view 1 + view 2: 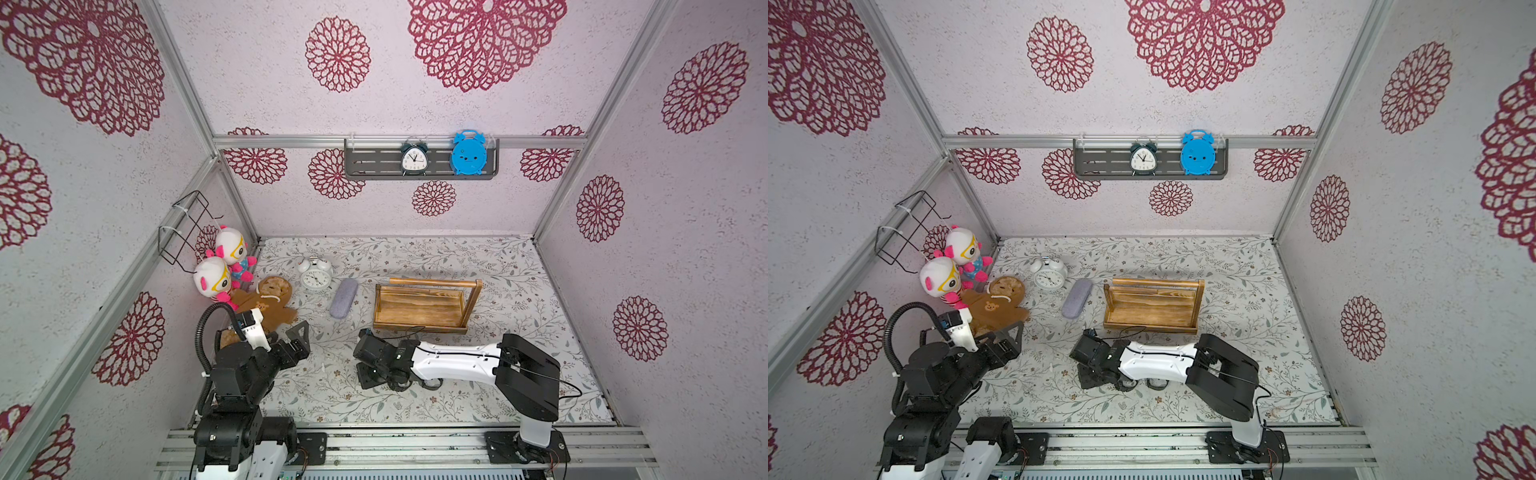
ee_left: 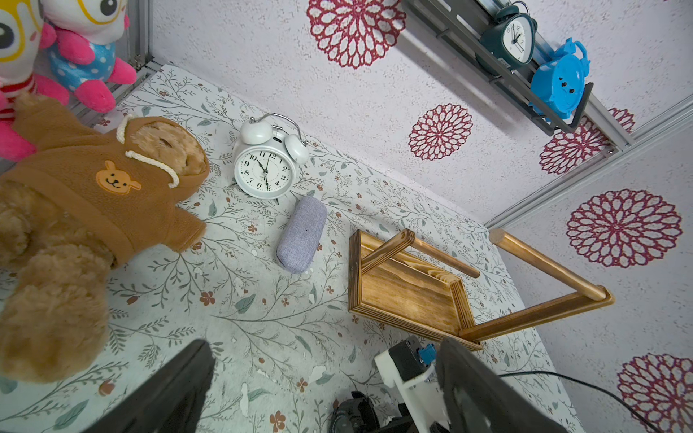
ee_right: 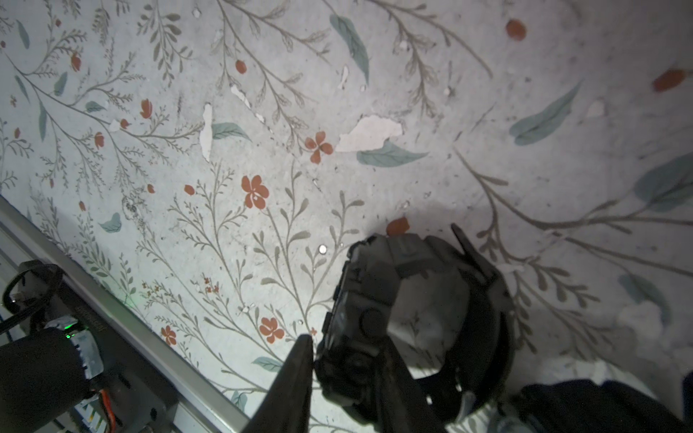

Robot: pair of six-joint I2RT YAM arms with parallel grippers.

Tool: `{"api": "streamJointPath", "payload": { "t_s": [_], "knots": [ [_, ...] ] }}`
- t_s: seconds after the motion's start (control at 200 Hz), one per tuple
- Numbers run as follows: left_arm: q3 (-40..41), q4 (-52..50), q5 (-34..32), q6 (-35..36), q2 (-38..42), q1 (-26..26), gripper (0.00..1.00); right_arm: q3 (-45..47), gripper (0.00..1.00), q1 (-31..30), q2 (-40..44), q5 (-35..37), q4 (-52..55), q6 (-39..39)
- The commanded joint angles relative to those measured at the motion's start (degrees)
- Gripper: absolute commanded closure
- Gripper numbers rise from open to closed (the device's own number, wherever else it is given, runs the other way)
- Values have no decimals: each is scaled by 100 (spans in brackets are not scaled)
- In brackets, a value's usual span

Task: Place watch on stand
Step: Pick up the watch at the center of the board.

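Blk watch (image 3: 375, 285) x2, stand (image 1: 419, 309) x1

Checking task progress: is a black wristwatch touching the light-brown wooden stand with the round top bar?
Apart. In the left wrist view a black wristwatch lies on the floral tabletop, bare surface separating it from the wooden stand.

The walls (image 1: 395, 108) are pale lilac with crimson lace rosettes. The table cover (image 1: 519, 291) is off-white with grey-green sprigs and rust flowers. The stand (image 1: 415, 309) is honey-brown, streaky-grained wood. The watches are black, the glasses case (image 1: 343, 298) heathered grey, the alarm clock (image 1: 316, 279) white, the teddy bear (image 1: 268, 309) tan in a brown hoodie, and the upper-right shelf clock (image 1: 468, 154) bright blue.
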State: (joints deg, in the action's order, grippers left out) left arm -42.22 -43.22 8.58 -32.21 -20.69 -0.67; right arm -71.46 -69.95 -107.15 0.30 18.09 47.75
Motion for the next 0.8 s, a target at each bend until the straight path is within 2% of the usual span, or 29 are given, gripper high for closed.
{"api": "streamJointPath", "payload": {
  "t_s": [0.0,0.295,0.465,0.63,0.795],
  "knots": [
    [38,-77,-68,-179,-40,-64,3,-139,71,31,87,226,131,59],
    [-6,-133,-62,-220,-249,-74,3,-70,78,34,564,547,279,-76],
    [-15,-58,215,-224,-365,-73,3,153,80,34,1016,645,254,-153],
    [277,675,1214,-539,-447,-74,3,583,81,360,1895,570,102,-222],
    [1072,2736,2520,-1432,-433,-74,3,1149,82,785,3094,88,-129,-469]
  ]
}}
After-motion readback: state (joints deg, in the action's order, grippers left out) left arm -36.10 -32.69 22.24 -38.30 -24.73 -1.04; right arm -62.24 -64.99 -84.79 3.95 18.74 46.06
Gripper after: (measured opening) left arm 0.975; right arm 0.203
